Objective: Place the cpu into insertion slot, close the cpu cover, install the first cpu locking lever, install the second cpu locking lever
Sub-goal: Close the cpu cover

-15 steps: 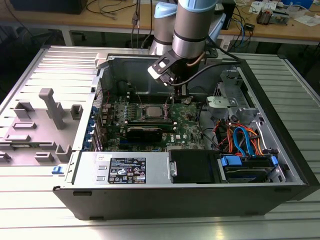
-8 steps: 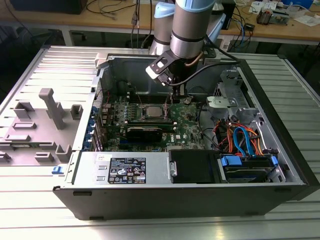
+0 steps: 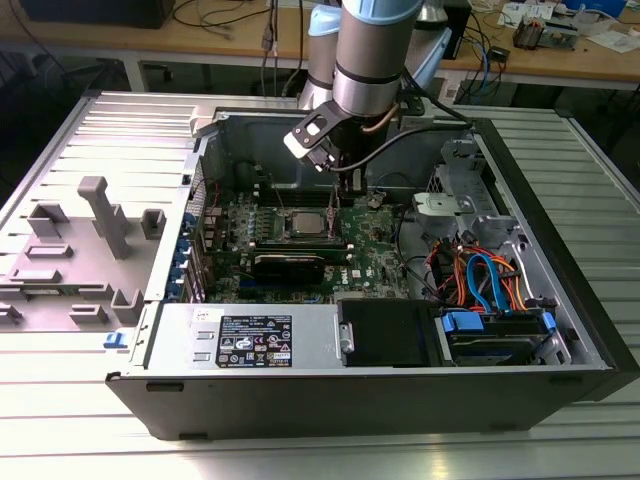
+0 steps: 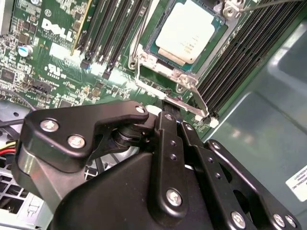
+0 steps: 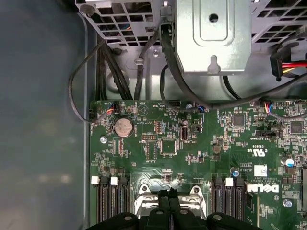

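Observation:
The cpu (image 4: 184, 31) lies flat in the insertion slot (image 4: 154, 53), its dull silver top uncovered beside the cpu cover (image 4: 165, 71), which still stands open. A thin wire locking lever (image 4: 172, 98) runs along the socket's edge. My gripper (image 4: 168, 106) is shut, its black fingertips right at that lever and edge. In the first wrist view the gripper (image 5: 168, 195) hangs over the socket's rim (image 5: 144, 191). In the exterior view the gripper (image 3: 345, 192) stands just beyond the cpu (image 3: 305, 222), inside the open computer case.
Long black memory slots (image 4: 115, 28) flank the socket on both sides. A metal drive cage (image 5: 213, 33) and black cables (image 5: 120, 72) sit past the green board. Orange and blue cables (image 3: 480, 275) fill the exterior view's right; the power supply (image 3: 250, 340) lies in front.

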Robot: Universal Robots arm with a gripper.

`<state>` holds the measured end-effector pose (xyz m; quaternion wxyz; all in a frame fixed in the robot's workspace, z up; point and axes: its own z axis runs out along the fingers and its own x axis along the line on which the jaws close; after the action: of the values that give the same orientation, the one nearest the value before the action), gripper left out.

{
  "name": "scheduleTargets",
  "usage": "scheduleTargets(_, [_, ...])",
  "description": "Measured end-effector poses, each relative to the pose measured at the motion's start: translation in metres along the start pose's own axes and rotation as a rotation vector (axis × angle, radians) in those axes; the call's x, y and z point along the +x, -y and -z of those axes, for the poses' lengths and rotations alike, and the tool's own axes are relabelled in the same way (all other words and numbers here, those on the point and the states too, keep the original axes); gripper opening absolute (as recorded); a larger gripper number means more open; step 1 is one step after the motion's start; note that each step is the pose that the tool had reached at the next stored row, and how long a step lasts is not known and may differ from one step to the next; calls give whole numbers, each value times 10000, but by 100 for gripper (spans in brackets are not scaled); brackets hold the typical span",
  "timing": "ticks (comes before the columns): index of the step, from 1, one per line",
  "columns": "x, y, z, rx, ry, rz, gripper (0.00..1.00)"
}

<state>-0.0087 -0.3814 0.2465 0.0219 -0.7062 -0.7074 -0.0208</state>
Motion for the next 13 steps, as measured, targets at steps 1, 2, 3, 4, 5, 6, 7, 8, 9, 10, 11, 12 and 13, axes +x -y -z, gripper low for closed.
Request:
scheduleTargets(1, [0, 25, -2, 1, 0, -1, 11])
scheduleTargets(2, [0, 51, -5, 1, 1, -1, 11])
scheduleTargets(3, [0, 73, -8, 0, 0, -1, 11])
scheduleTargets(4, [0, 83, -10, 0, 0, 0, 11])
scheduleTargets(5, [0, 91, -11, 0, 0, -1, 11])
scheduleTargets(6, [-1, 101, -13, 1, 0, -1, 11])
scheduleTargets(7, [-1, 107, -14, 1, 1, 0, 11])
scheduleTargets(8, [-1, 115, -16, 1, 0, 0, 11])
scheduleTargets(9, [-1, 133, -20, 0, 0, 0, 11])
scheduleTargets(10, [-1, 151, -22, 0, -1, 0, 11])
scheduleTargets(11, [-1, 171, -25, 0, -1, 0, 11])
scheduleTargets(12, [-2, 192, -28, 0, 1, -1, 11])
scheduleTargets(13, [-2, 215, -32, 0, 0, 0, 11])
